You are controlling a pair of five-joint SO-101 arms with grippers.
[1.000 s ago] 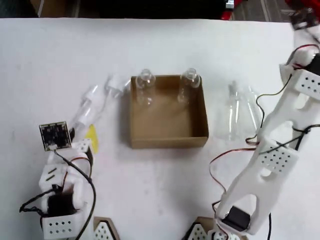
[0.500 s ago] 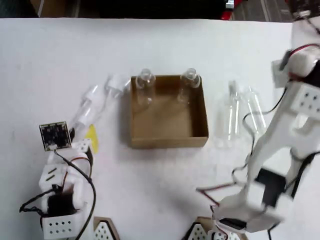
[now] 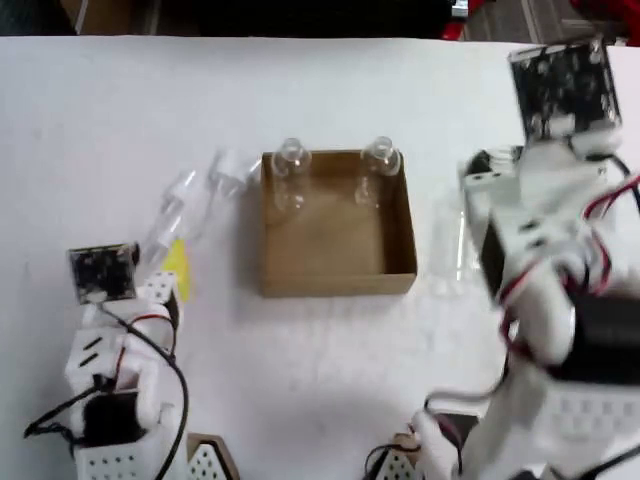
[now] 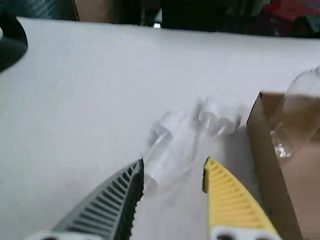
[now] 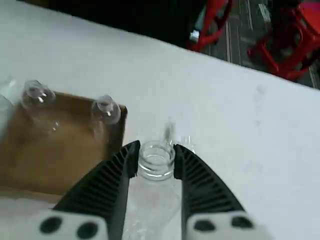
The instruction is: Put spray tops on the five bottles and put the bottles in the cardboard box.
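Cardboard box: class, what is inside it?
Two clear bottles stand upright inside the box along its far wall, both without spray tops. The near wall hides the floor strip right behind it.

Clear plastic, brown card, matt white.
Noted glossy, see-through plastic in the boxed bottles (image 3: 290,165) and in the bottle (image 5: 156,161) at the right pincer (image 5: 155,150), itself ribbed matt black plastic; found the left pincer (image 4: 172,170) ribbed too, grey and yellow; saw dull brown card in the cardboard box (image 3: 340,278), cloudy white plastic in the spray tops (image 4: 220,120), a smooth matt white counter (image 3: 300,90).
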